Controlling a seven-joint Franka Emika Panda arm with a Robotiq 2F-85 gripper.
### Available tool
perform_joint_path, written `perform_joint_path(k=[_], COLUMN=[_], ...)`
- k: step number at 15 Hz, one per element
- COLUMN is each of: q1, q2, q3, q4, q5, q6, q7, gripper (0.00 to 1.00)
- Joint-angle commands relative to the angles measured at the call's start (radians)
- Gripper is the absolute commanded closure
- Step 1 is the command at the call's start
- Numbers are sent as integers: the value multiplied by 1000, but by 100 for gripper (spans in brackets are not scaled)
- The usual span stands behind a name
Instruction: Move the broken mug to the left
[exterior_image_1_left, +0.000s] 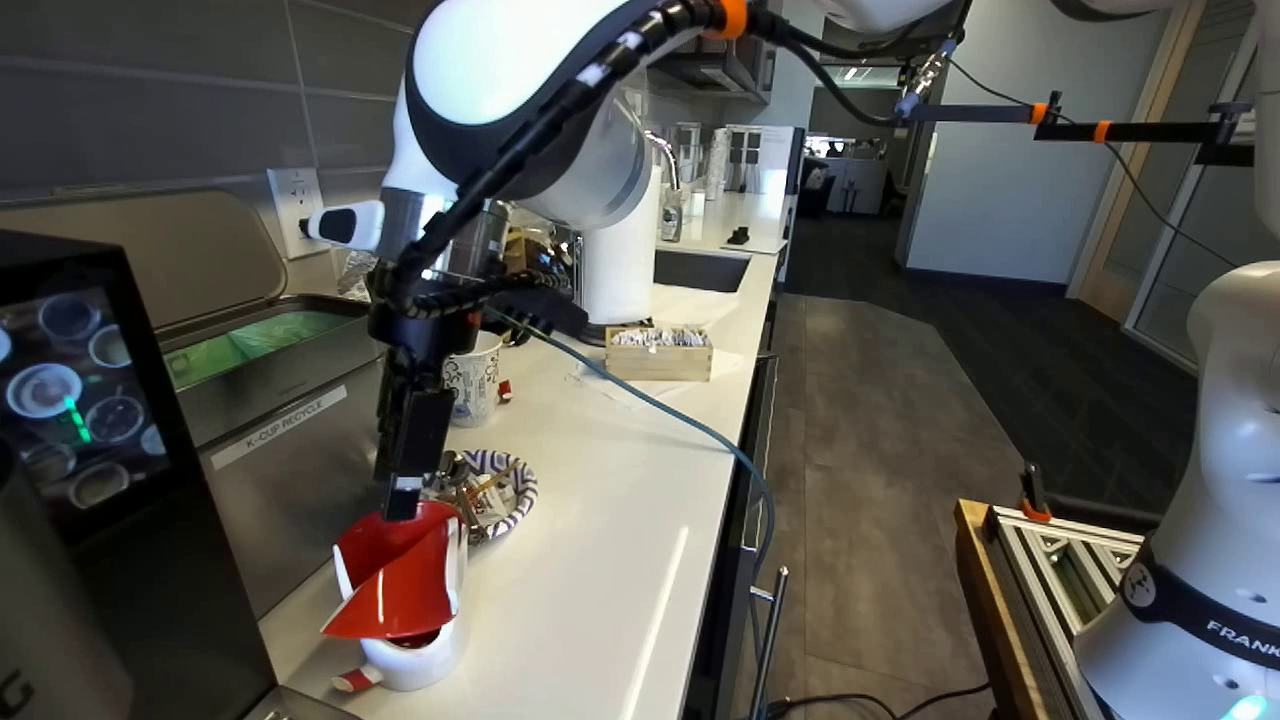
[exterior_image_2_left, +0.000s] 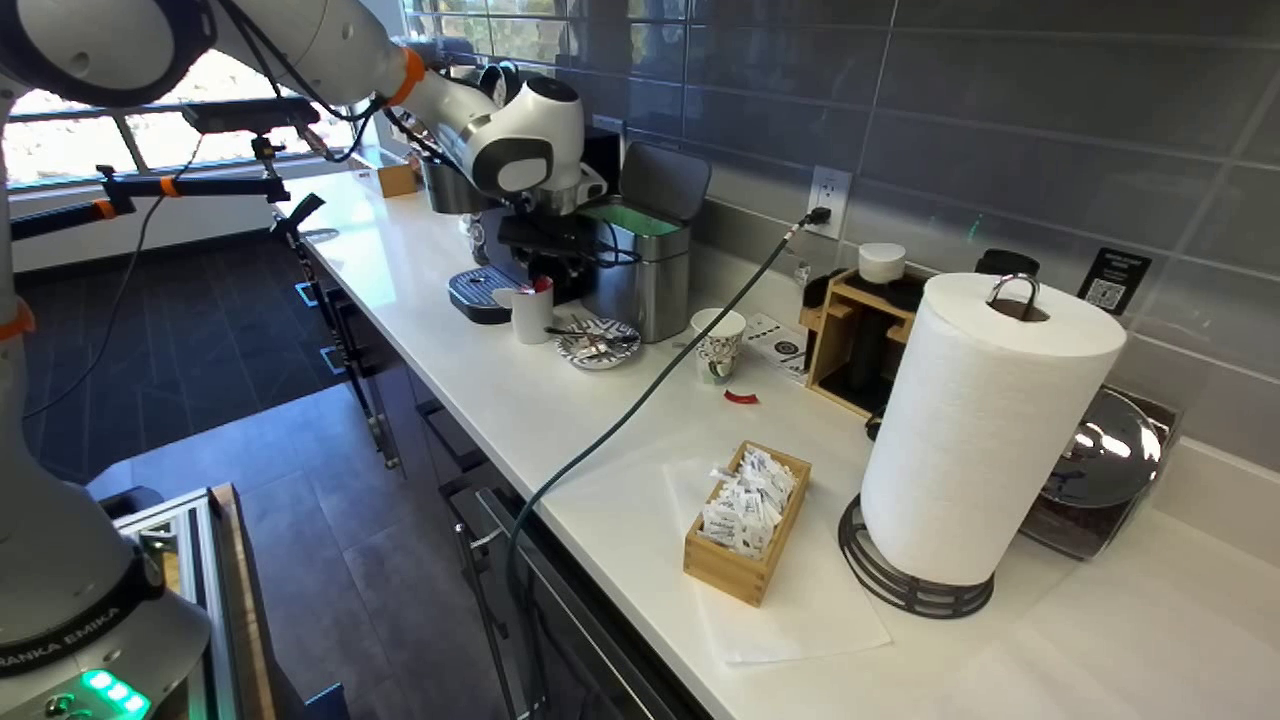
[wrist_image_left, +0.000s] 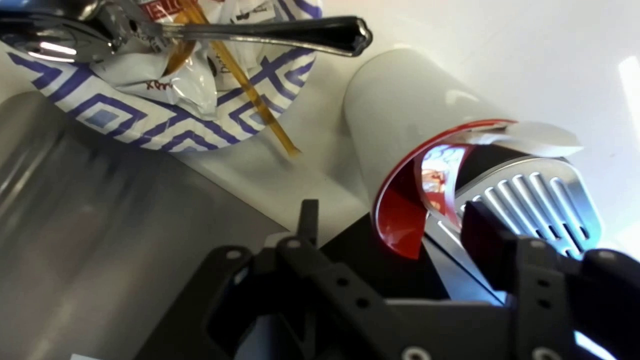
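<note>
The broken mug is white outside and bright red inside, with a jagged, broken rim and a broken handle. It stands on the counter beside the coffee machine in both exterior views (exterior_image_1_left: 405, 595) (exterior_image_2_left: 532, 316). In the wrist view the mug (wrist_image_left: 410, 107) is in the middle right, with its red inner wall showing. My gripper (wrist_image_left: 395, 220) is open, with its fingers far apart. In the wrist view the broken rim appears between the two fingertips. In an exterior view the gripper (exterior_image_1_left: 405, 490) points down at the mug's far rim; whether it touches is unclear.
A blue-patterned dish (exterior_image_1_left: 522, 490) with spoons and packets stands close to the mug. The steel recycle bin (exterior_image_1_left: 300, 480) and coffee machine (exterior_image_1_left: 90, 500) are beside it. A paper cup (exterior_image_2_left: 718, 348), red shard (exterior_image_2_left: 741, 398) and wooden box (exterior_image_2_left: 735, 570) stand farther along. A cable (exterior_image_2_left: 640, 400) crosses the counter.
</note>
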Motion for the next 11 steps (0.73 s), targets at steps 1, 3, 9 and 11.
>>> perform_joint_path(k=[1, 3, 9, 11], q1=[-17, -29, -23, -7], q2=[-85, -152, -360, -292], q3=[5, 9, -39, -51], q4=[-87, -173, -472, -377], q5=[-31, -7, 63, 34], q6=[-24, 32, 151, 108], q7=[-44, -97, -37, -56], gripper=[0, 0, 0, 0])
